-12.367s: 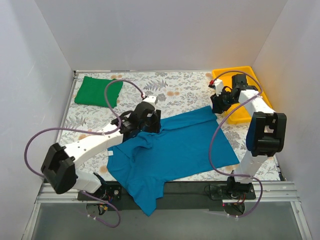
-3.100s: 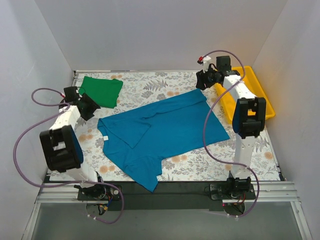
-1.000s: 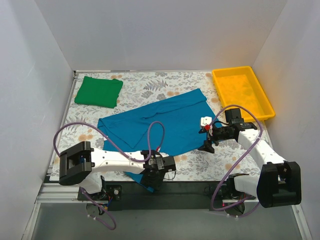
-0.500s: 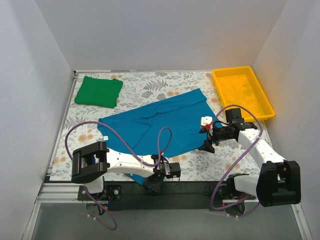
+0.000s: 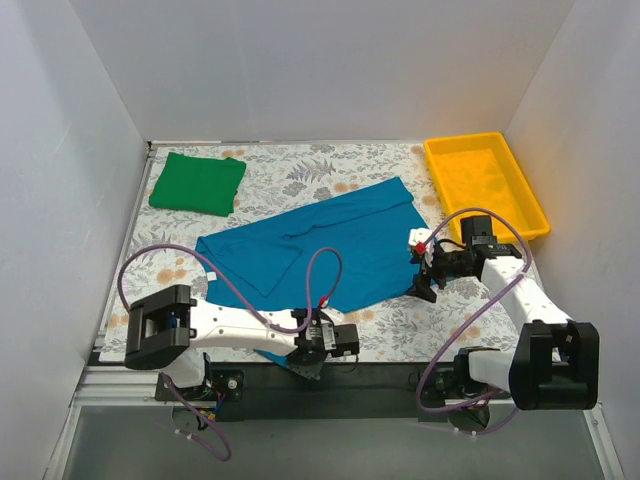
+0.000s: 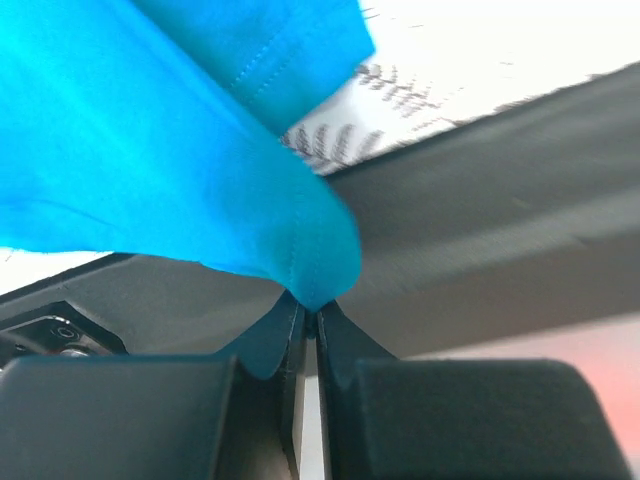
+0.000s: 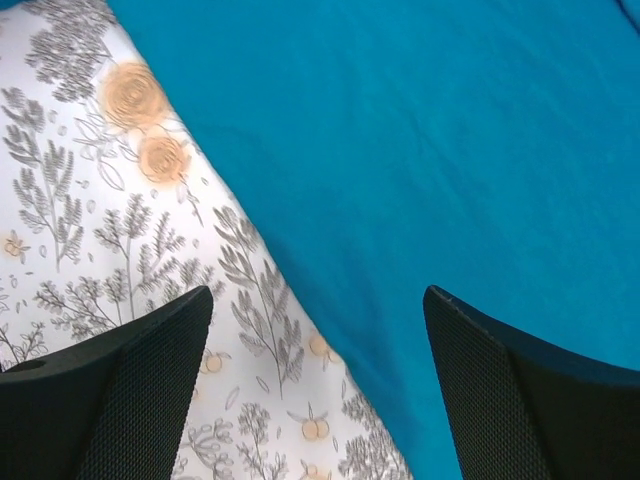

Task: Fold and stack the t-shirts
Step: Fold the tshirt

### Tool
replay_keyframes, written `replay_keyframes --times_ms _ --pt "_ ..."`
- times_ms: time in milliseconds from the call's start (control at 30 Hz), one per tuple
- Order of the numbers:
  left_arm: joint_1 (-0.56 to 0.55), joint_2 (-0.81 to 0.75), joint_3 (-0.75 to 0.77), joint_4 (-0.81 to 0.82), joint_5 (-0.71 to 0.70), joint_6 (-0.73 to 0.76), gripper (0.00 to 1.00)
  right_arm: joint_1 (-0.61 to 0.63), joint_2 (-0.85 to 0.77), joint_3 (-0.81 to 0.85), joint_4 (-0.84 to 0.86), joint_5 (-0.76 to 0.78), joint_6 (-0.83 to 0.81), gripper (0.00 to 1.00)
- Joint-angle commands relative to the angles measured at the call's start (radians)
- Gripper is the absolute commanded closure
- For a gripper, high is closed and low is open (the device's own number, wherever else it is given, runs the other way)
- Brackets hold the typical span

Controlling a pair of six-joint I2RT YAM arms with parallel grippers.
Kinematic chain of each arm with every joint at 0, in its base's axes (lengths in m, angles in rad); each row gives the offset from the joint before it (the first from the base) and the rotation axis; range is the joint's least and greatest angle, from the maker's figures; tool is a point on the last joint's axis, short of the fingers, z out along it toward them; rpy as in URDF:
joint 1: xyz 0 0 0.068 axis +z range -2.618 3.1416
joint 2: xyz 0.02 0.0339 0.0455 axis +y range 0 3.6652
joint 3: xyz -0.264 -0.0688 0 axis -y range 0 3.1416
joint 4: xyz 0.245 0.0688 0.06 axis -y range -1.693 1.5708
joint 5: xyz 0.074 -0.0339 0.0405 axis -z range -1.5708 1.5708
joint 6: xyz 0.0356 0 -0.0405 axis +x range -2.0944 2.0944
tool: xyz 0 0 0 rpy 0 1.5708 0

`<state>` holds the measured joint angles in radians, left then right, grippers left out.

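We found the left claw shut tight on a small pinch of the teal shirt, its two fingers pressed together with the cloth bunched into a point between their tips. From that pinch the fabric rose up and away from the claw in a loose, stitched fold. Just behind the claw lay the dark rail at the near edge of the worktop, and the floral print showed beyond it. The rest of the shirt spread flat, farther in from this claw and across to the right claw. That claw hung with its fingers spread wide and nothing between them. It hovered over the shirt's near edge, which ran slantwise through the gap. One finger was above teal cloth and the other above bare print. The fingers did not touch the cloth. The green shirt lay folded into a neat square well beyond the left claw and off to its left, clear of the teal one. The yellow tray sat beyond the right claw, a little to its right and apart from it.
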<state>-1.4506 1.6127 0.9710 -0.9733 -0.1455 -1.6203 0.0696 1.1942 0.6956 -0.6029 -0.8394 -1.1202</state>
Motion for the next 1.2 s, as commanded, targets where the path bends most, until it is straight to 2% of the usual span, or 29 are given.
replay_keyframes --times_ms 0,67,200,333,433,667,933,1033,1067,1167 --pt "-0.002 -0.125 0.031 0.012 -0.058 -0.012 0.99 -0.059 0.045 0.051 0.006 0.084 0.057 0.09" --pt "0.012 -0.177 0.014 0.024 -0.065 -0.013 1.0 -0.112 0.08 0.077 0.006 0.109 0.1 0.12" --pt "0.047 -0.257 -0.029 0.05 -0.071 -0.01 1.0 -0.139 0.169 0.1 0.009 0.202 0.129 0.23" --pt "0.075 -0.335 -0.048 0.048 -0.083 -0.007 1.0 -0.149 0.197 0.11 0.034 0.304 0.122 0.25" --pt "0.091 -0.381 -0.058 0.045 -0.082 -0.001 1.0 -0.162 0.205 0.114 0.032 0.371 0.037 0.25" --pt "0.105 -0.451 -0.074 0.022 -0.08 0.0 1.0 -0.174 0.191 0.094 0.0 0.465 -0.321 0.25" --pt "0.118 -0.474 -0.072 0.018 -0.077 0.016 1.0 -0.163 0.306 0.151 -0.001 0.543 -0.415 0.31" --pt "0.121 -0.476 -0.071 0.012 -0.078 0.019 1.0 -0.143 0.337 0.14 0.003 0.592 -0.441 0.38" --pt "0.124 -0.478 -0.072 0.008 -0.078 0.019 1.0 -0.142 0.343 0.137 0.002 0.6 -0.444 0.44" --pt "0.127 -0.49 -0.072 0.002 -0.081 0.019 1.0 -0.136 0.36 0.134 0.002 0.603 -0.452 0.54"
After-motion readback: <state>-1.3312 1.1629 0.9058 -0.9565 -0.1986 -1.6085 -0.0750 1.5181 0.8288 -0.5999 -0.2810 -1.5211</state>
